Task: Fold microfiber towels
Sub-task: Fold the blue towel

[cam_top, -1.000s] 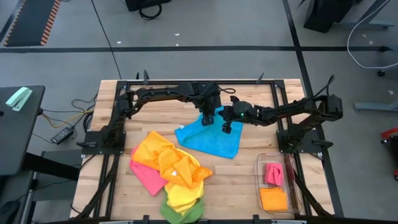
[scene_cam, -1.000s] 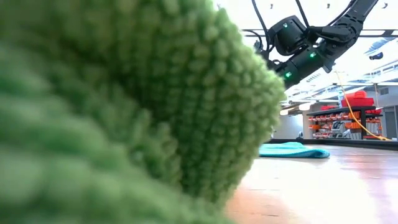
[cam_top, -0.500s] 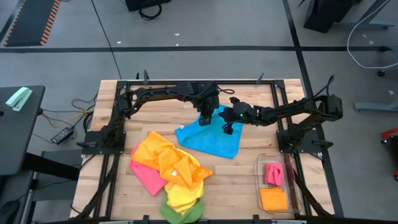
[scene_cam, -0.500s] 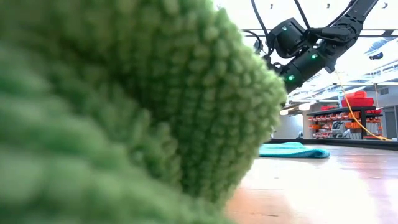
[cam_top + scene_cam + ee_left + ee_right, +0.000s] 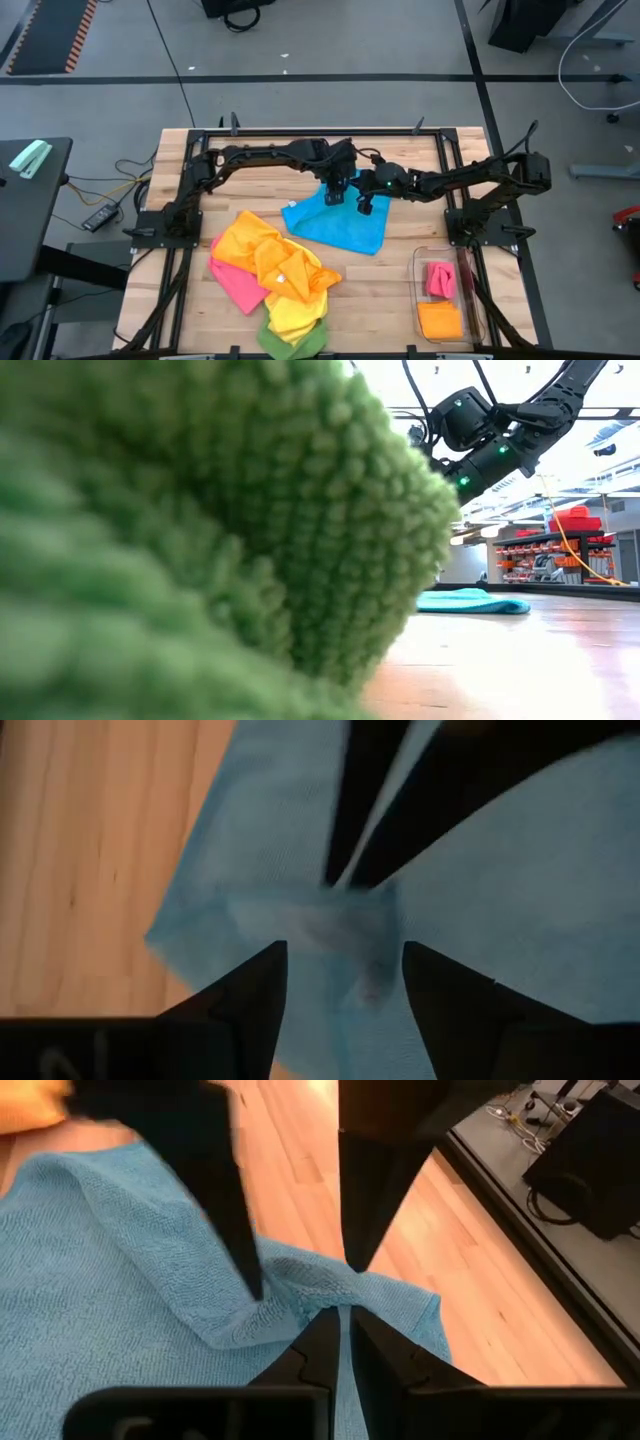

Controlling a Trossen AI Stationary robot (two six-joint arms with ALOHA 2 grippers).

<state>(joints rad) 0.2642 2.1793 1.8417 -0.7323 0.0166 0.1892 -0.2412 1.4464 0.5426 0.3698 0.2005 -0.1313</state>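
A: High view showed the blue towel [image 5: 338,222] at the table's [image 5: 400,290] far middle, left gripper [image 5: 336,194] spread above its edge, right gripper [image 5: 366,207] pinched on a fold.

B: Two towels [image 5: 439,300] sat binned; the pile [image 5: 275,275] waited unfolded.

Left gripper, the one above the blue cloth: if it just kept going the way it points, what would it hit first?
Most likely the blue towel: the left gripper points down at its bunched edge, jaws apart, with wood table beneath.
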